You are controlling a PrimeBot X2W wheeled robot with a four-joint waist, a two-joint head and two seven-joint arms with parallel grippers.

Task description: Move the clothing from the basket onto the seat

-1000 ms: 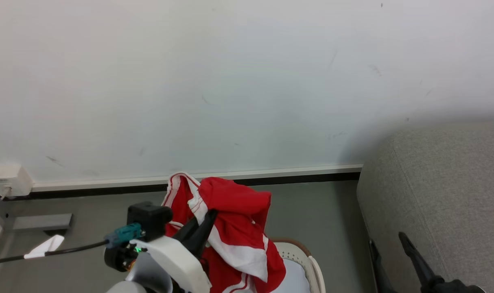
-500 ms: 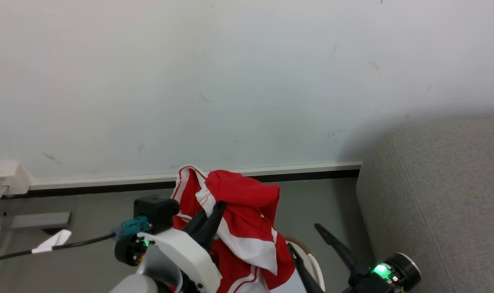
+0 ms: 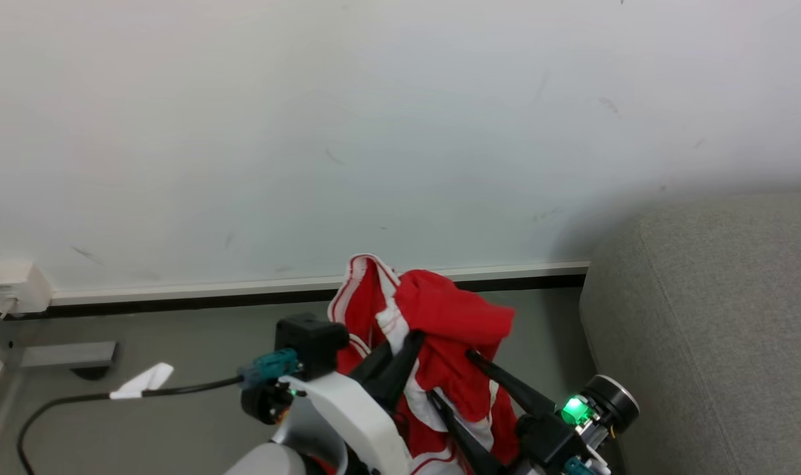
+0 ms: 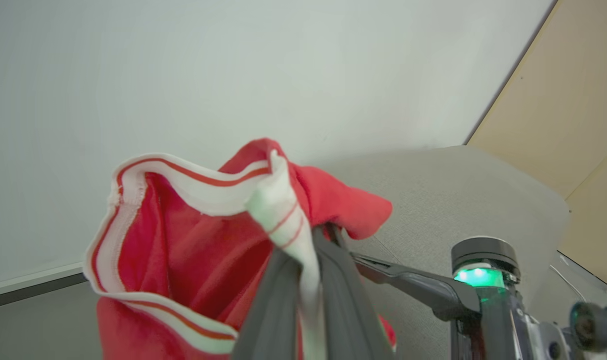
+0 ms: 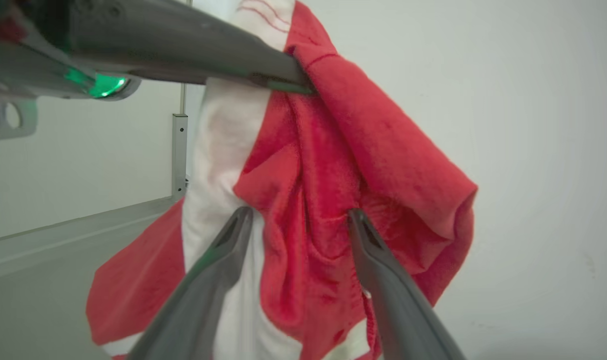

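Note:
The red clothing [image 3: 450,310] with white stripes hangs in the air above the floor, gathered into a bundle. My left gripper [image 3: 414,340] is shut on its white-striped band [image 4: 283,210], fingers pointing forward. My right gripper [image 3: 452,375] stands open, its two fingers [image 5: 356,220] spread on either side of a red fold [image 5: 308,200] just below the left gripper's grip. The light grey seat [image 3: 717,316] fills the right side, its rounded edge close to the bundle's right. The basket is out of view.
A white wall and baseboard [image 3: 242,290] run behind the bundle, with grey floor [image 3: 176,422] below. A white socket box [image 3: 4,287], a grey bracket [image 3: 64,355] and a black cable with a white tag [image 3: 143,381] lie at the left.
My left gripper has carried the clothing rightward toward the seat. My right gripper rose from the lower right, swung left and now has its open fingers around the bundle. The basket's rim no longer shows.

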